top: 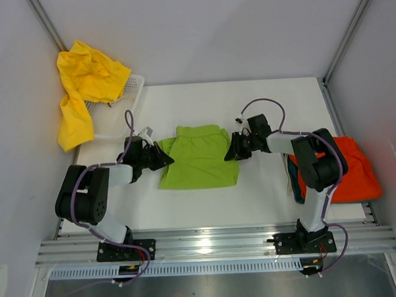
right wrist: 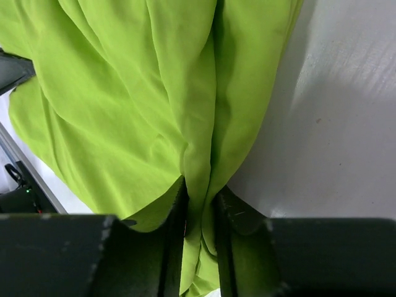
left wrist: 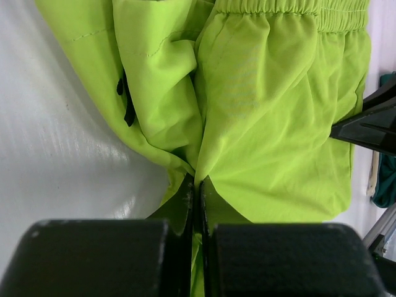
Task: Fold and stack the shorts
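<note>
Lime green shorts [top: 200, 158] lie flat mid-table, waistband towards the back. My left gripper [top: 166, 158] is at their left edge, and in the left wrist view it [left wrist: 198, 185] is shut on a pinch of the green cloth [left wrist: 266, 111]. My right gripper [top: 230, 152] is at their right edge. In the right wrist view a bunched fold of the green cloth [right wrist: 124, 111] fills the narrow gap between its fingers [right wrist: 201, 192]. Yellow shorts [top: 86, 81] hang over the basket at the back left. Orange-red shorts [top: 350, 169] lie on dark teal shorts [top: 294, 179] at the right edge.
The white plastic basket [top: 135, 92] stands at the table's back left corner, beyond my left arm. Grey walls close in the back and both sides. A metal rail [top: 210, 242] runs along the near edge by the arm bases.
</note>
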Motion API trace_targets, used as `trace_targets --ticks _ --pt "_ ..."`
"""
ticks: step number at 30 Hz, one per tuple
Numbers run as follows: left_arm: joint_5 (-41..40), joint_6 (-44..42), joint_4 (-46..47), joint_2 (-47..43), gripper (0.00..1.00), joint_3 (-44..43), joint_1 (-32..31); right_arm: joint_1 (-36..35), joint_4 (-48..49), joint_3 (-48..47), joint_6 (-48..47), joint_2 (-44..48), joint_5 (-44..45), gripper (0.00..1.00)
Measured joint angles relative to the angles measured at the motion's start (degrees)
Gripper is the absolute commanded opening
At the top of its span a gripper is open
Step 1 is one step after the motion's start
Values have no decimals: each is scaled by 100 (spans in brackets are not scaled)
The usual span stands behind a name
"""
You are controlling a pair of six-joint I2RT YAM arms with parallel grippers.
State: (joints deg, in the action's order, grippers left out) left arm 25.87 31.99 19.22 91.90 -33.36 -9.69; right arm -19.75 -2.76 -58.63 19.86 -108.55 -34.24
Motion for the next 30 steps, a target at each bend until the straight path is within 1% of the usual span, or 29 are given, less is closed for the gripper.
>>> trace_targets --ticks 3,4,5,7,11,15,21,27,30 --pt "26 -2 2 7 0 0 0 -87 -74 -33 -2 0 170 19" --pt "28 -2 2 9 0 0 0 -151 -173 -98 -17 0 289 15" --pt "31 -2 2 11 0 0 0 -229 -269 -168 -44 0 442 9" --pt "28 -7 2 13 0 0 0 -391 -417 -275 -63 0 728 0" --pt "9 -20 -9 13 0 0 -9 -562 -629 -389 -33 35 1204 0" --pt "-199 -61 -177 -90 0 -9 -162 -592 -933 -387 2 264 1757 0" --pt "-774 0 -780 -501 0 -168 -944 -551 -1729 -387 -4 940 2599 0" --pt "-1495 286 -1193 -640 0 -748 -1947 -197 -2422 -387 -2 1716 3215 0" --pt "-1818 431 -1399 -640 0 -1110 -2319 -42 -2664 -387 -2 1980 3493 0"
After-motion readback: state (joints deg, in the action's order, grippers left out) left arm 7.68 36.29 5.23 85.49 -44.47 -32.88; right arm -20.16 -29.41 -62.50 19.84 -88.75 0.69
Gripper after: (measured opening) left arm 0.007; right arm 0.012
